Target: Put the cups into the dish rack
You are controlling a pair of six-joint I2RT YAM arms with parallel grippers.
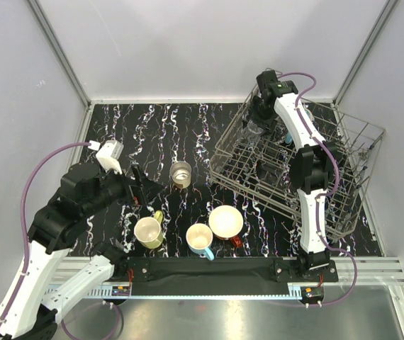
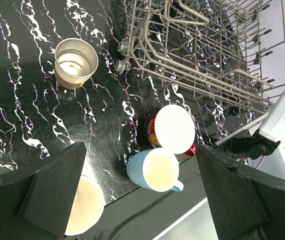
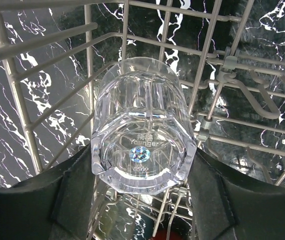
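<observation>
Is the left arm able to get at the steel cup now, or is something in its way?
Probably yes. The left gripper is open and empty, and the steel cup stands upright on bare tabletop just ahead of it, apart from the dish rack, with nothing between them.

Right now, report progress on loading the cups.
Done: no cup I can confirm racked. In hand: the right jaws hold the tumbler upside down inside the rack. Remaining: steel cup, yellow cup, blue cup and red cup stand on the table; the left jaws are open near them.
</observation>
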